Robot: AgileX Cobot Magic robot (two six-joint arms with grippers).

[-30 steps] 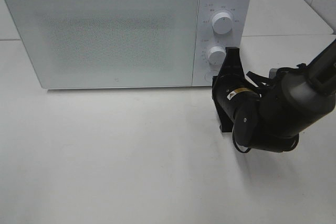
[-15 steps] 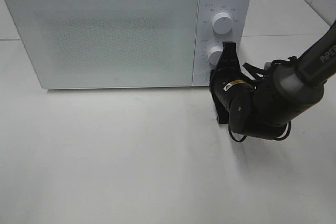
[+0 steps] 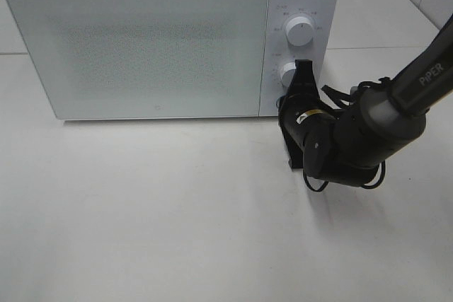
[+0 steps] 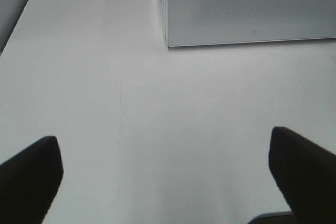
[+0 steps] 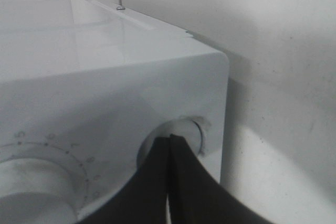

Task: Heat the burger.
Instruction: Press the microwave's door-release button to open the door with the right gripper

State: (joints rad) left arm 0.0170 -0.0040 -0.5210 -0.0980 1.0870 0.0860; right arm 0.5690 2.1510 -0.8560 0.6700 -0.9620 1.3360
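Note:
The burger is out of view. The white microwave stands at the back of the table with its door closed. My right gripper is shut with nothing in it. In the right wrist view its joined fingertips touch the round button at the bottom of the control panel, below the lower dial. My left gripper shows only in the left wrist view. It is open and empty over bare tabletop in front of the microwave's left corner.
The upper dial sits above the lower one on the panel. The white table spreads in front of the microwave. The right arm reaches in from the right edge.
The right gripper has slid left, toward the microwave's control panel, and its tip now covers the bottom button. The left gripper view gives no earlier frame.

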